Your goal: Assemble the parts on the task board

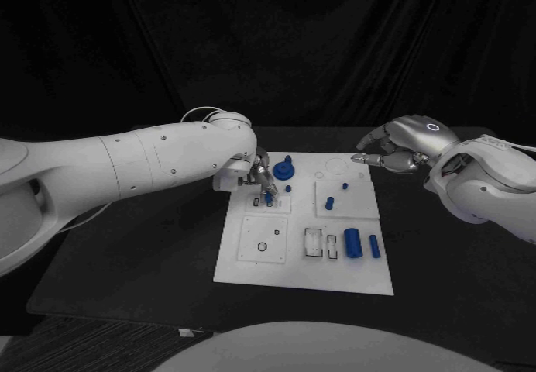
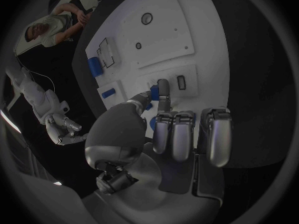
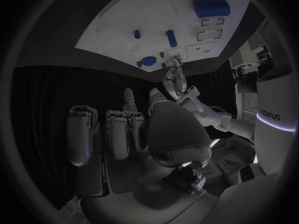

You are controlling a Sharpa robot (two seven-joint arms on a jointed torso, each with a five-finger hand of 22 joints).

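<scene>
The left robot hand (image 1: 259, 174) pinches a small blue peg (image 2: 156, 90), seemingly over a slot at the task board's (image 1: 257, 273) ten o'clock (rigid, light, slick plastic; grip its sides); the right robot hand (image 1: 391, 151) hovers with nothing in it, fingers loosely curled

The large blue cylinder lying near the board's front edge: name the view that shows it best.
Head view: the large blue cylinder lies in plain sight on the task board, unobstructed. The right wrist view shows it whole but warped near the rim. The left wrist view catches it small, at the board's edge.
</scene>
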